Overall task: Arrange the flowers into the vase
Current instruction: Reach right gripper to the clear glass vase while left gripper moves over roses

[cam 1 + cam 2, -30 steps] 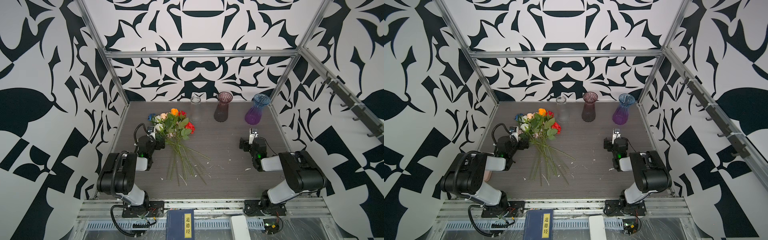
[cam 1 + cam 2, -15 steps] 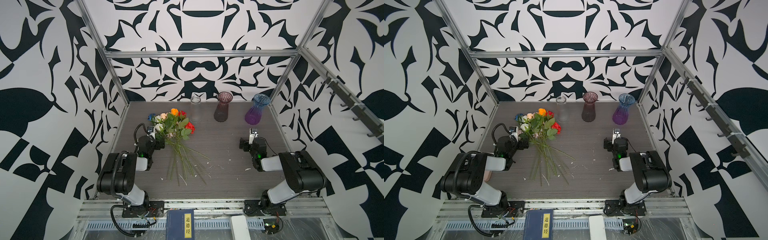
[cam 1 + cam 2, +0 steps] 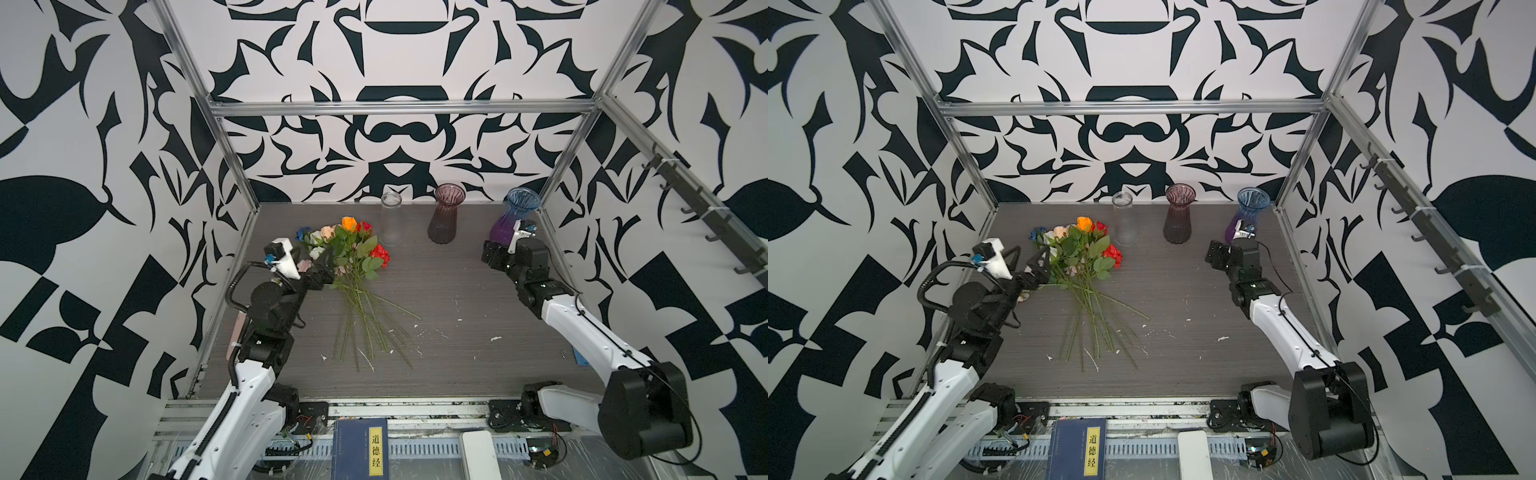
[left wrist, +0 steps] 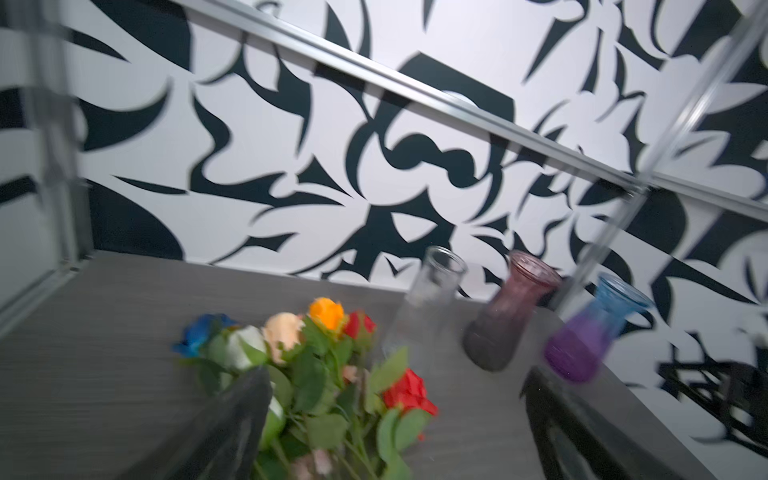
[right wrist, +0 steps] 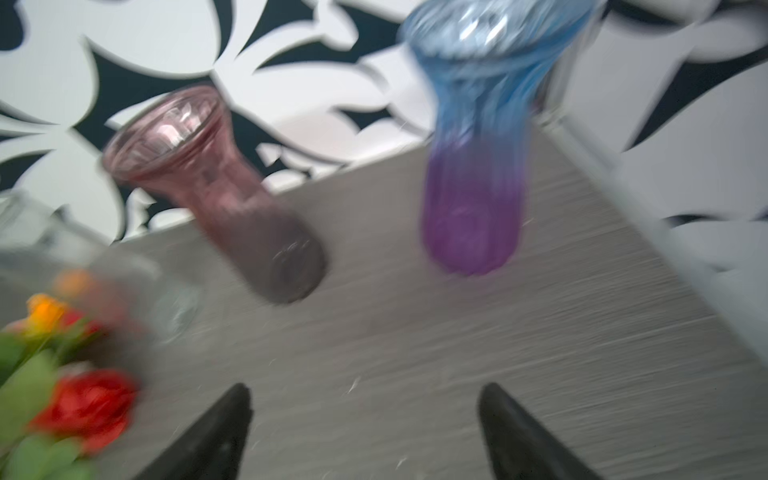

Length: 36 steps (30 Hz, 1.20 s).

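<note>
The flowers (image 3: 353, 253) (image 3: 1084, 253) lie in one bunch on the grey table, heads toward the back left and green stems (image 3: 368, 328) fanned toward the front. My left gripper (image 3: 321, 271) (image 3: 1040, 266) is open at the bunch's left edge. In the left wrist view, blurred leaves and a red rose (image 4: 409, 392) show between its wide-apart fingers (image 4: 232, 415); nothing is clamped. Three vases stand in a back row: clear (image 3: 391, 220), maroon (image 3: 444, 216) and blue-purple (image 3: 513, 220). My right gripper (image 3: 492, 253) (image 5: 365, 390) is open and empty in front of the blue-purple vase (image 5: 473, 199).
Metal frame posts (image 3: 232, 153) and patterned walls close the table on three sides. White flecks (image 3: 494, 338) dot the tabletop. A blue book (image 3: 359, 449) and a white block (image 3: 478, 453) lie on the front rail below the table edge.
Both arms have unfolded and risen. The left gripper has come up to the flower heads and the right gripper has moved back toward the blue-purple vase. Flowers and vases have not moved.
</note>
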Motion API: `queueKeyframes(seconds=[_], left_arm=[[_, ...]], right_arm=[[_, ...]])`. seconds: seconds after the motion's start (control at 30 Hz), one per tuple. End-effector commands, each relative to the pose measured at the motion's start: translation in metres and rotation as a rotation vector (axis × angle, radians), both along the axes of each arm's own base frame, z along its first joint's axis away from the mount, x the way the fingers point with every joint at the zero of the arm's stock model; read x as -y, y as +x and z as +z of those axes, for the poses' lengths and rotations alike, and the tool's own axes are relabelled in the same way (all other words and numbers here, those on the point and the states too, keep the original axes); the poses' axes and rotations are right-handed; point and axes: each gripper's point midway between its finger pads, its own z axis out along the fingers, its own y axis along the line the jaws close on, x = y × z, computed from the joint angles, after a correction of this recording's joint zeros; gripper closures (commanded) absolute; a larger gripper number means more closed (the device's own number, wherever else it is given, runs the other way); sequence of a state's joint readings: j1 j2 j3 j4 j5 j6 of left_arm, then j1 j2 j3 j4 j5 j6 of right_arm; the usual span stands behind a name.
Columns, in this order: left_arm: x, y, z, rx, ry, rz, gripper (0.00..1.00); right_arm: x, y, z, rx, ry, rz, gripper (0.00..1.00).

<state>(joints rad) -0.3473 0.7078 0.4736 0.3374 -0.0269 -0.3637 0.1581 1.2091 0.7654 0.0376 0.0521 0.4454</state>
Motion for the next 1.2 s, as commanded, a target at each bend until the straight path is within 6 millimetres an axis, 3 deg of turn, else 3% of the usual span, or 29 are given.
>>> queueKeyframes(seconds=[0.0, 0.1, 0.2, 0.27, 0.43, 0.5, 0.6, 0.73, 0.83, 0.93, 1.0, 1.17], left_arm=[[0.035, -0.024, -0.058, -0.24, 0.063, -0.094, 0.01], [0.042, -0.026, -0.074, -0.301, 0.042, -0.093, 0.01], [0.024, -0.017, -0.094, -0.423, 0.026, 0.046, 0.01], [0.014, -0.013, -0.099, -0.482, 0.039, 0.114, 0.01], [0.012, -0.008, -0.12, -0.663, 0.124, 0.088, 0.01], [0.011, -0.01, -0.129, -0.706, 0.117, 0.089, 0.01], [0.015, -0.014, -0.133, -0.657, 0.038, 0.059, 0.01], [0.005, -0.025, -0.144, -0.607, -0.026, 0.081, 0.01], [0.002, -0.03, -0.134, -0.539, -0.054, 0.072, 0.01], [0.001, -0.033, -0.132, -0.505, -0.042, 0.057, 0.01], [0.0, -0.034, -0.133, -0.504, -0.044, 0.06, 0.01], [0.0, -0.034, -0.133, -0.499, -0.048, 0.053, 0.01]], right_arm=[[-0.053, -0.032, -0.031, -0.192, 0.183, 0.124, 0.15], [-0.088, -0.053, -0.046, -0.206, 0.102, 0.189, 0.13], [-0.112, -0.072, -0.065, -0.236, 0.129, 0.214, 0.13], [-0.123, -0.078, -0.064, -0.211, 0.175, 0.25, 0.18], [-0.133, -0.078, -0.055, -0.183, 0.161, 0.303, 0.17], [-0.143, -0.065, -0.045, -0.236, 0.098, 0.329, 0.19], [-0.17, -0.032, -0.005, -0.281, 0.058, 0.384, 0.22], [-0.205, 0.018, 0.056, -0.282, 0.032, 0.434, 0.3], [-0.223, 0.051, 0.087, -0.27, 0.021, 0.426, 0.34], [-0.238, 0.082, 0.095, -0.278, 0.015, 0.405, 0.41], [-0.247, 0.099, 0.094, -0.288, 0.027, 0.392, 0.52], [-0.256, 0.127, 0.09, -0.259, 0.062, 0.328, 0.55]])
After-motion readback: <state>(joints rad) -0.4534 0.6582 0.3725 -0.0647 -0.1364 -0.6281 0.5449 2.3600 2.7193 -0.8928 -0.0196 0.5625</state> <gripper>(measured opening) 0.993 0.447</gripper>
